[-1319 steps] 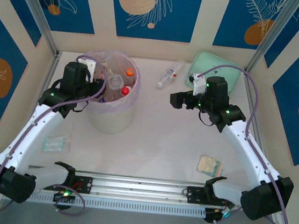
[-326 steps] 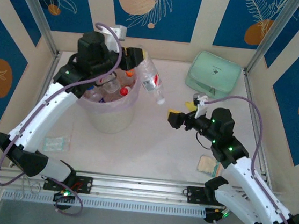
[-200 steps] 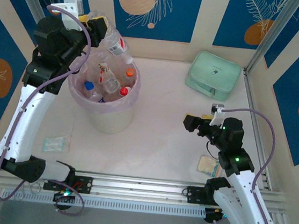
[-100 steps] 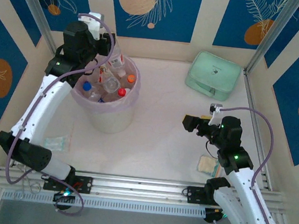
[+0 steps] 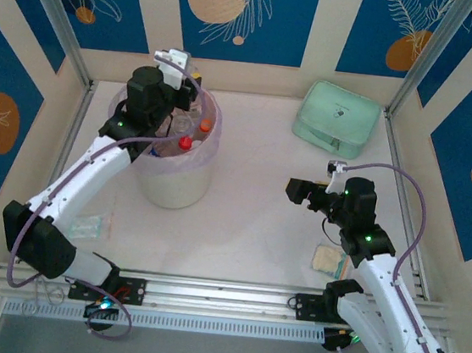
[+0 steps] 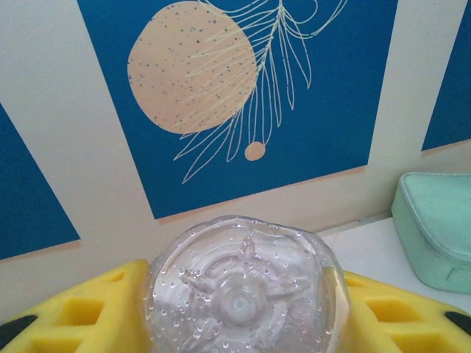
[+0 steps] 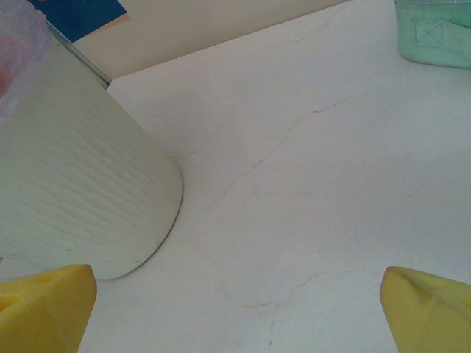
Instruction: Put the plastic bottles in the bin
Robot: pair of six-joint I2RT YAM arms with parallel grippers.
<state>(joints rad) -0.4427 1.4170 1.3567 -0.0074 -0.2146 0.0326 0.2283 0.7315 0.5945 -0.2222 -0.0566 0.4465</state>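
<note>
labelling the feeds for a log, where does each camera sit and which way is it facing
Top external: above and behind the arm bases, looking down on the table; both arms show, the left gripper over the bin, the right gripper open.
Left wrist: on the left arm, facing the back wall past the base of a bottle clamped between its yellow fingers.
Right wrist: on the right arm, well above the table, facing mostly open tabletop, with the bin's wall at the left; its yellow fingertips sit in the bottom corners.
Shared: the mint-green case appears in all three.

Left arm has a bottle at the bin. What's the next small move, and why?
Probably open the jaws of the left gripper: they clamp the bottle over the bin, near its far rim, so it should drop inside.
</note>
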